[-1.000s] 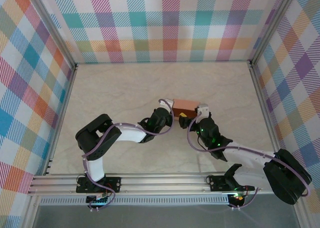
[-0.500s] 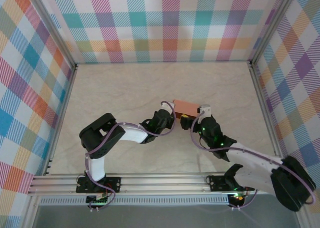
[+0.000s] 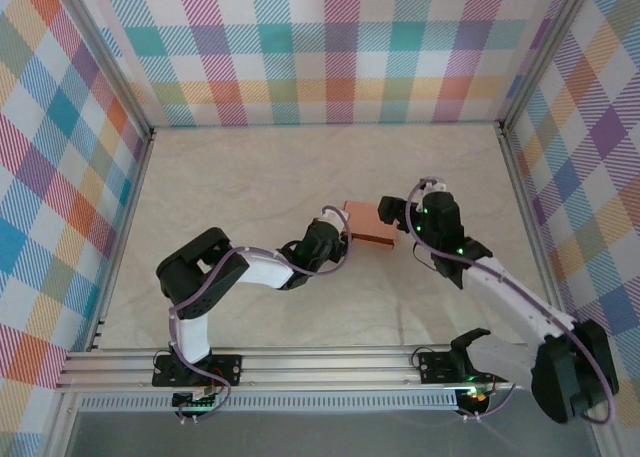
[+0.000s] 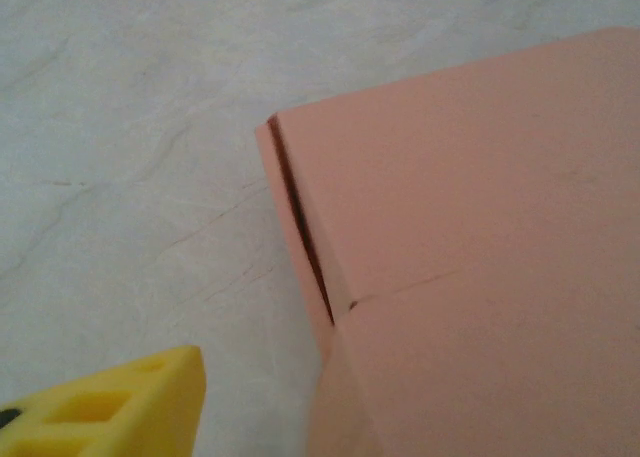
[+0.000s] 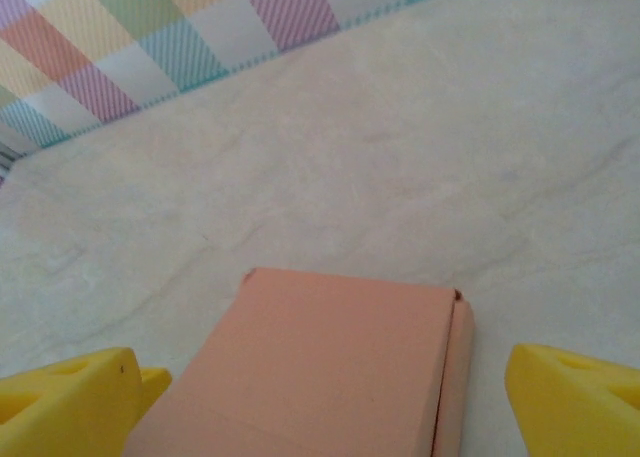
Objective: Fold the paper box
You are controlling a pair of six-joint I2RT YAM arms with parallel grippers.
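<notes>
Salmon card box lies flat mid-table, closed up, corner seam gaping slightly. Right gripper wide open, fingers either side of box end, not touching. Left gripper at box's left corner; open or closed, cannot tell. Judgement: press seam home gently, brace opposite edge, avoid creasing thin card.

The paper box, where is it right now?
Top view: the paper box lies flat on the table near its middle, between the left gripper and the right gripper.
</notes>
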